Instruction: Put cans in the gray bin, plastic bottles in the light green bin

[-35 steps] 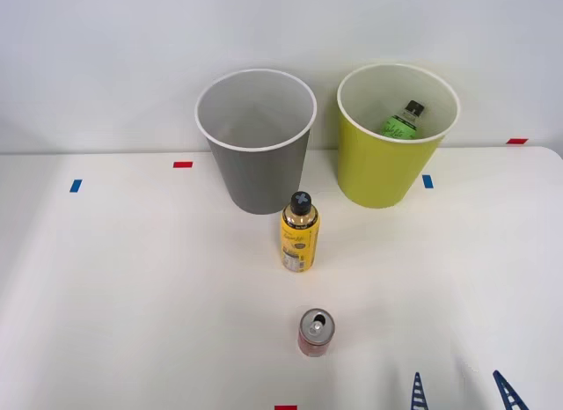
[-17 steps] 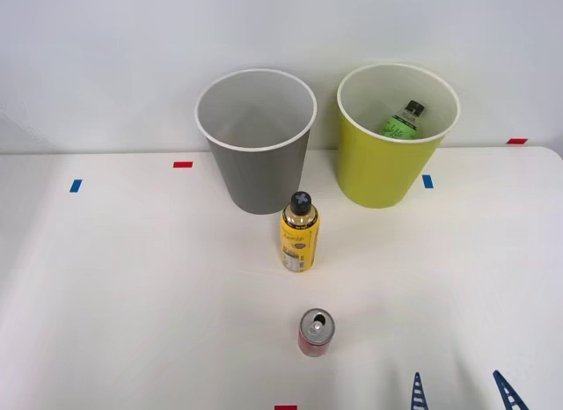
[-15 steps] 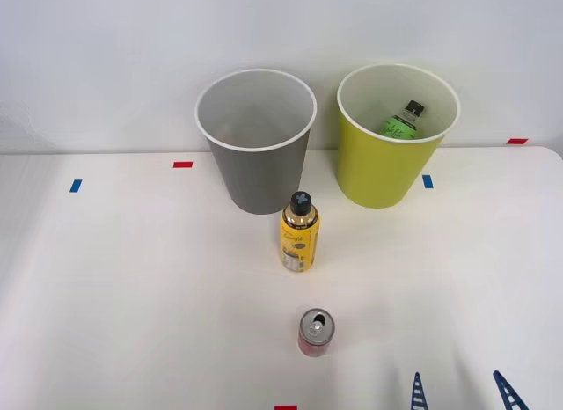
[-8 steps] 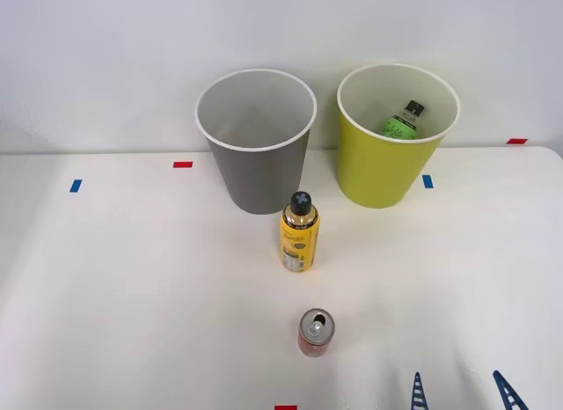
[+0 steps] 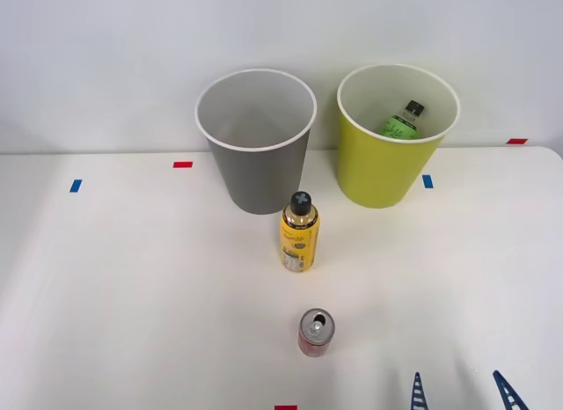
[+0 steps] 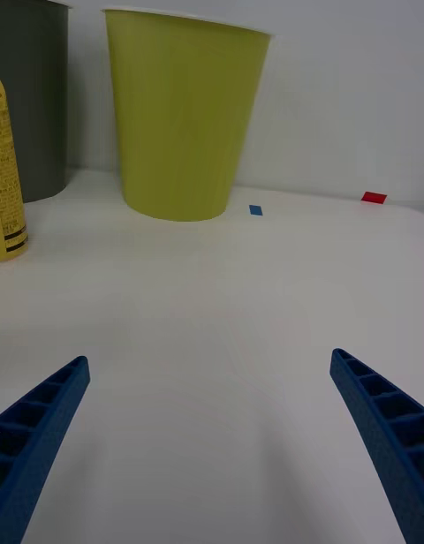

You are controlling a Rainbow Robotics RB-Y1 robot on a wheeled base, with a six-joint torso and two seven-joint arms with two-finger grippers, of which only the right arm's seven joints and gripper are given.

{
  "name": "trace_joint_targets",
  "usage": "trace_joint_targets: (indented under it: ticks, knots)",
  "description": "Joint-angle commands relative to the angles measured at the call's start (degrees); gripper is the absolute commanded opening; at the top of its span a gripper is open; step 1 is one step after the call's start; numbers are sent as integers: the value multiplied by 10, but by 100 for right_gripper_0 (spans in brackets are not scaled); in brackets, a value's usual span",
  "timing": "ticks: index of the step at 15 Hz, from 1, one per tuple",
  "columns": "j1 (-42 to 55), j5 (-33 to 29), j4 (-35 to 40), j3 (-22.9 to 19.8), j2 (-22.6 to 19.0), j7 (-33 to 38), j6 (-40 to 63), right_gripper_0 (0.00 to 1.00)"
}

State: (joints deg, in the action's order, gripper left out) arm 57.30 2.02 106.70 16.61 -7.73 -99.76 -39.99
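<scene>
A short red can (image 5: 315, 333) with a silver top stands on the smooth white table (image 5: 132, 287). The right gripper (image 5: 461, 391), its 2 ribbed blue fingers (image 6: 40, 420) spread and empty, sits at the can's 4 o'clock, well apart.

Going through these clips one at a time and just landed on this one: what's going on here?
A robot is sorting drink containers into two bins. The green-label bottle already lies inside the light green bin; the gray bin looks empty. The red can and a yellow bottle stand upright on the white table, untouched. The right gripper is open, holds nothing, and sits low at the table's near edge, right of the can.
</scene>
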Motion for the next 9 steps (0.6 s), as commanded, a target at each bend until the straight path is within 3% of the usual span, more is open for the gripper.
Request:
trace_joint_targets:
  ticks: [1, 9]
  knots:
    - [0, 0, 0, 0, 0, 0, 0, 94]
    - [-7, 0, -18, 2, -1, 0, 10, 94]
